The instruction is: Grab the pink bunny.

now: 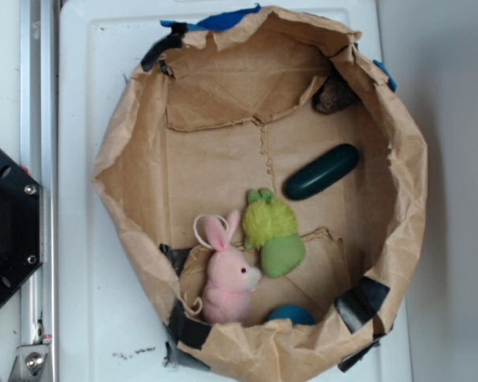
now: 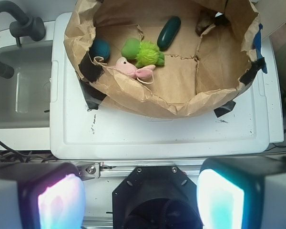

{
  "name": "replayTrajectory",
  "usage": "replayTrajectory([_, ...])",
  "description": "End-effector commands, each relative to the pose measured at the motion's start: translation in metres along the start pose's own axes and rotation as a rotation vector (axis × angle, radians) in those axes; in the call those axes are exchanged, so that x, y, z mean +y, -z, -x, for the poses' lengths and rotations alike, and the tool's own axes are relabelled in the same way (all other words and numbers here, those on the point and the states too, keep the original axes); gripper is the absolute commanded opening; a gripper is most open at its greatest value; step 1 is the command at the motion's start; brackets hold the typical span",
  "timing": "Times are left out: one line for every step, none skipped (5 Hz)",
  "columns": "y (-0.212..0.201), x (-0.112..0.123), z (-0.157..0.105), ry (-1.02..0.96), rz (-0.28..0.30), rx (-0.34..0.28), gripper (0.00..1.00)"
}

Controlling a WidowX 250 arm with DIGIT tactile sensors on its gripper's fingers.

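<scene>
Only the wrist view shows the gripper (image 2: 140,200): its two blurred pads, one glowing pink (image 2: 61,202) and the other cyan, sit wide apart at the bottom corners with nothing between them, so it is open and empty, held well back from everything in the bag. The same view shows a grey sink basin (image 2: 19,90) with a dark curved faucet (image 2: 19,26) off to the gripper's left, and the black robot base (image 2: 155,198) directly beneath it. The exterior view looks straight down and gives what the wrist camera blurs: the pink bunny (image 1: 228,274) is a small pale-pink plush with two upright ears, a dark eye, a white muzzle and a thin white loop cord curling from behind its ears. From the gripper it lies far ahead and a little to the left, inside the crumpled brown paper bag (image 2: 148,102), close to the bag's near wall, partly hidden behind that wall in the wrist view. The bag is rolled down into a rough ring, creased and stiff, patched with black tape (image 1: 365,301) and a strip of blue. Touching the bunny on its far side is a fuzzy yellow-green plush toy (image 1: 272,231) with a smoother green pad. Farther off lies a smooth, dark green capsule-shaped object (image 1: 321,171), and a rough brown lump (image 1: 334,95) sits at the far wall. A teal ball (image 2: 100,48) rests left of the bunny. The bag stands on a white plastic surface (image 2: 157,136).
</scene>
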State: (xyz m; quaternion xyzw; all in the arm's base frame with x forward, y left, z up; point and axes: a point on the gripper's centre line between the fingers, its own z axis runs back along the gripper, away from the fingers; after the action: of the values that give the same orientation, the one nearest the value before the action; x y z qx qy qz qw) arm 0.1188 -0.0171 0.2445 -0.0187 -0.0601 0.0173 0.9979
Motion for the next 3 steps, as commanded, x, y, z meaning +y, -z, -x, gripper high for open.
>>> replayTrajectory([0.000,0.000,0.000,0.000,0.000,0.000,1.00])
replayTrajectory([-0.002,0.010,-0.051,-0.031,-0.027,-0.017,1.00])
replayTrajectory([0.003,0.021,-0.100,-0.088,-0.016,-0.033,1.00])
